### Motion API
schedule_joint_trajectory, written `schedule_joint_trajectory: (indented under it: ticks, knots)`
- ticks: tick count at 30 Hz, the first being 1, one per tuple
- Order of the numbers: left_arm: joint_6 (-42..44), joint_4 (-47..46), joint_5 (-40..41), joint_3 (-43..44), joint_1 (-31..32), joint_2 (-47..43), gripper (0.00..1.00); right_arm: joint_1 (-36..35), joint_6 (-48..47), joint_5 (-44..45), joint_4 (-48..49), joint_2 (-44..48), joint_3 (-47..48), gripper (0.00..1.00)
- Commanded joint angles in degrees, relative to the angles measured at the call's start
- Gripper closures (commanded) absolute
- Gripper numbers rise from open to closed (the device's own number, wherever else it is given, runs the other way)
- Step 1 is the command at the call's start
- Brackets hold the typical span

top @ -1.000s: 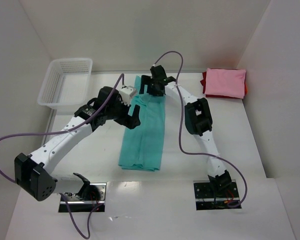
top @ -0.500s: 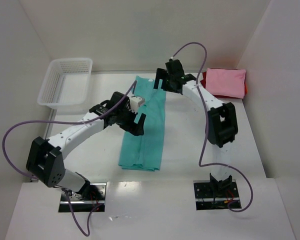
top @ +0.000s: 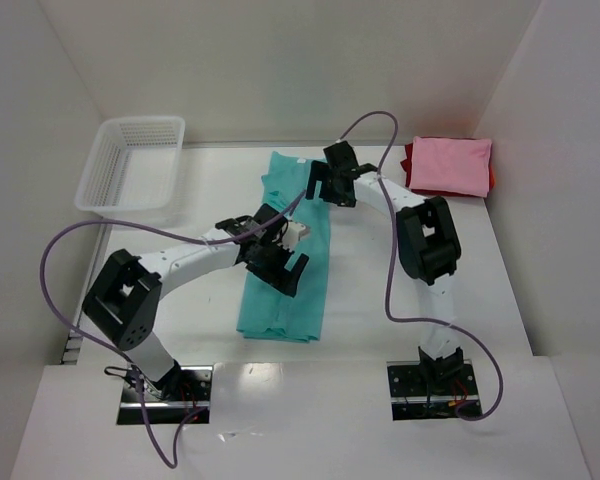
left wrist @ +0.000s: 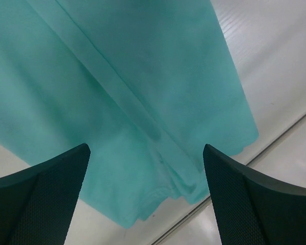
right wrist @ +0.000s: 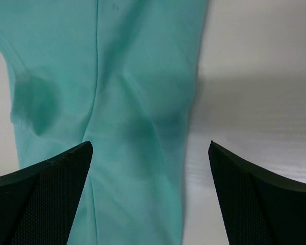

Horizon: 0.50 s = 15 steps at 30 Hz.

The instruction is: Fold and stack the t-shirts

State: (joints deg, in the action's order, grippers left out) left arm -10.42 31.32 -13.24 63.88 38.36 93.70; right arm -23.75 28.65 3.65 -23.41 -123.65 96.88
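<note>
The teal-green t-shirt [top: 283, 310] lies folded into a long narrow strip down the middle of the table. My left gripper [top: 284, 270] hovers open over its middle; in the left wrist view the near hem [left wrist: 158, 178] lies between the spread fingers, and nothing is held. My right gripper [top: 326, 188] hangs open above the strip's far right edge, and the right wrist view shows teal cloth [right wrist: 127, 81] and bare table between its fingers. A folded pink t-shirt [top: 450, 165] rests on a red one [top: 408, 166] at the far right.
A white mesh basket [top: 130, 165] stands at the far left corner. White walls close in the table on the left, back and right. Purple cables loop off both arms.
My left gripper has slid nearer along the teal strip as its elbow folded in. My right gripper swung right, then came back to the strip's far right edge. Both stayed open.
</note>
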Motion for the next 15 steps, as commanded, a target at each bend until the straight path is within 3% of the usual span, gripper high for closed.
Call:
schedule_joint_trajectory:
  ticks: [1,15]
  knots:
    - [-2.87,1.20,2.87,2.04,2.30,3.23,0.01,-0.25,-1.18,-1.14,0.13,-5.80,9.72,0.00]
    - [-5.22,0.67,2.43,3.60,2.60,7.17,0.01,0.26,-1.91,-1.37,-1.63,-15.28,21.55,0.00]
